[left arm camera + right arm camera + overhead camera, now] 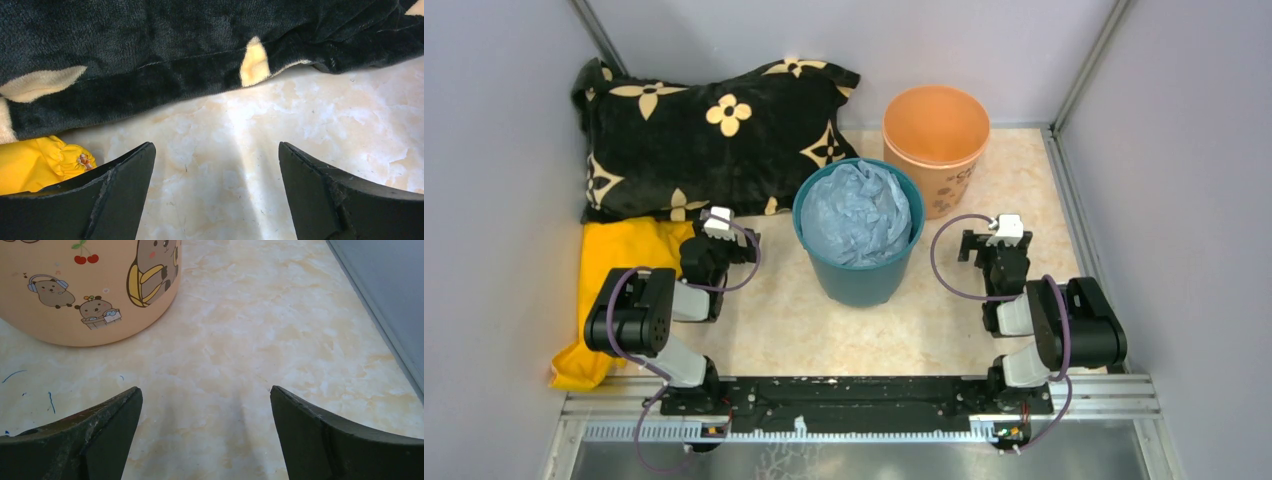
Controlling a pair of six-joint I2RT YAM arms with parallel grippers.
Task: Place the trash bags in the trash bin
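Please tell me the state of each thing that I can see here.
trash bags: bunched inside the teal bucket
teal bucket: upright, holds the bags
orange bin: upright, empty
pillow: lying flat
yellow cloth: crumpled, lying flat
left gripper: open, empty
right gripper: open, empty

- Two buckets: one dark teal bucket [859, 285], and one peach-orange trash bin [949, 185] just behind it to the right.
- One crumpled mass of pale blue trash bags [856, 215] inside the dark teal bucket; the number of separate bags cannot be told.
- One pillow [714, 135], black with cream flowers, behind and left of the dark teal bucket.
- One yellow cloth [619, 270], left of the dark teal bucket.
- Two arms: left arm [639, 315] and right arm [1069, 325], one on either side of the dark teal bucket.
- Two grippers: left gripper [215, 150] and right gripper [206, 392], two fingers each, four in all.
- Two purple cables [944, 265], one per arm.
- Three cartoon animals [92, 310] counted on the trash bin's side.
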